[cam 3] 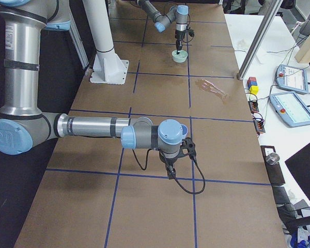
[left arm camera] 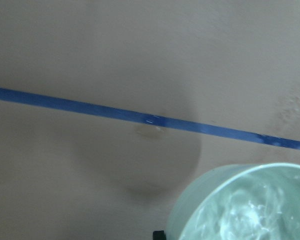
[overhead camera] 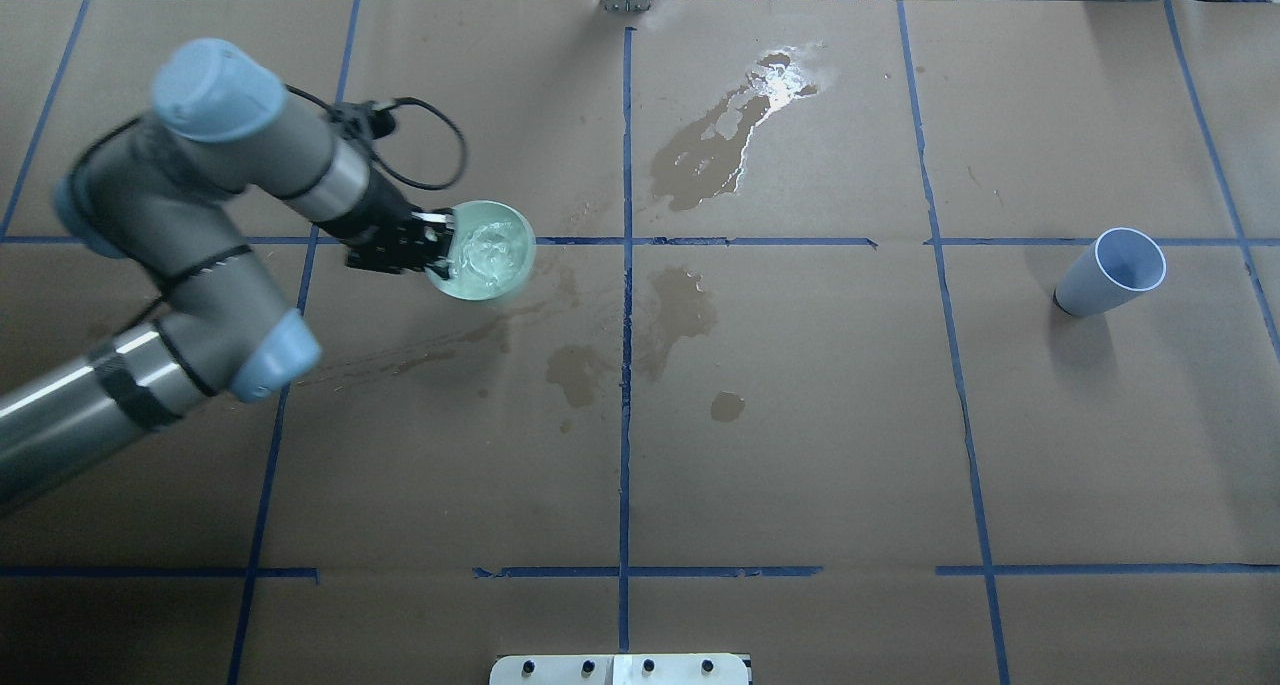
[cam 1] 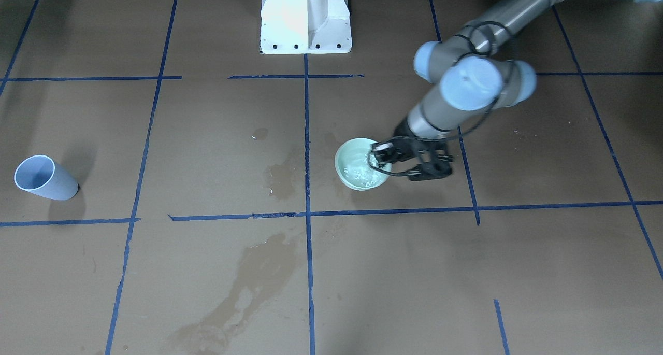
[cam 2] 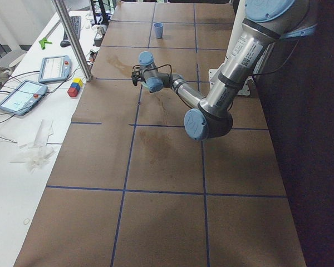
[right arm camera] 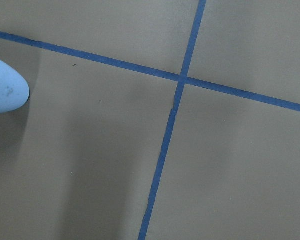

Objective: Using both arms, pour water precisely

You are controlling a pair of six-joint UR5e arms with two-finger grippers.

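At the robot's edge of the brown paper-covered tabletop [overhead camera: 800, 445] the white pedestal [overhead camera: 620, 670] stands where a blue tape line [overhead camera: 626, 415] begins. The left arm [overhead camera: 210, 285] comes in low from the robot's left, bends at its pale blue joint caps and reaches forward. Its left gripper [overhead camera: 437, 245] is clamped on the near rim of the mint-green bowl [overhead camera: 530, 255], and the white fingertips [cam 1: 382, 147] show at that rim. The bowl is upright, and the water [overhead camera: 490, 250] in it is rippled and glistening. The left wrist view shows a round shadow on the paper beside the bowl, but whether the bowl touches the tabletop cannot be told. Dark stains [overhead camera: 680, 315] blotch the paper just beside the bowl, towards the middle line. At about the same depth, well apart on the robot's right, the pale blue-grey cup [overhead camera: 1105, 275] stands upright and alone; whether it holds any liquid cannot be told. The right arm [cam 3: 93, 126] shows only in the exterior right view, stretched level above the paper with the right gripper [cam 3: 175, 160] pointing down, and that gripper is open. Farther off, a larger wet patch [overhead camera: 720, 150] glistens at its far end.
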